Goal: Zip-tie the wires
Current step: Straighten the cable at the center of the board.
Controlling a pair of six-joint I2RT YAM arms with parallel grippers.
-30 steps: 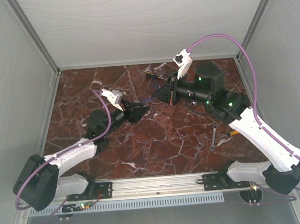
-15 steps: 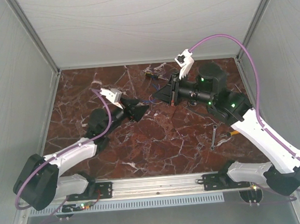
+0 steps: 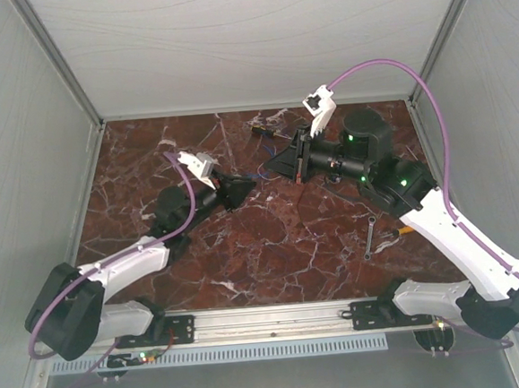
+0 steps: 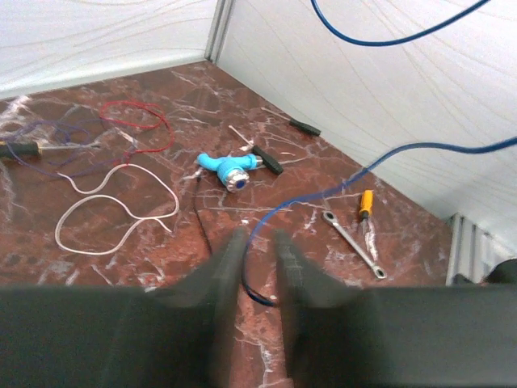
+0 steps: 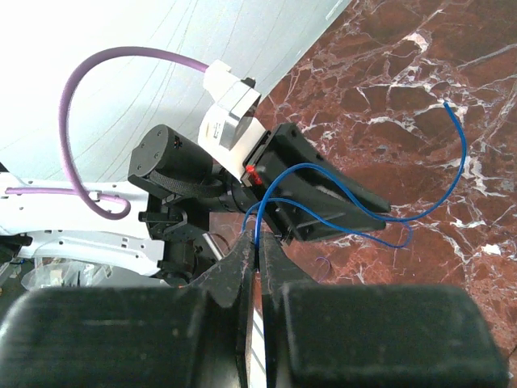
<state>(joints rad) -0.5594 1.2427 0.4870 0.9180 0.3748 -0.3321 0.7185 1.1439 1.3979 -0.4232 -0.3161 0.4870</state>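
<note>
The wires (image 4: 121,167) are found lying loose on the worktop near its far edge. A blue wire (image 4: 323,192) is pinched between the pressed-together jaws of the right gripper (image 5: 258,242). It is passed between the narrowly spread jaws of the left gripper (image 4: 257,242).

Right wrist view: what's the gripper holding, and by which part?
The right gripper pinches the thin blue wire between its fingers, at a bend partway along, not at its free end.

Top cam high behind the bases looks down on the whole table (image 3: 273,247); left wrist low, facing across it; right wrist close on left arm (image 5: 174,174); both wrists catch the blue wire (image 4: 436,146).
</note>
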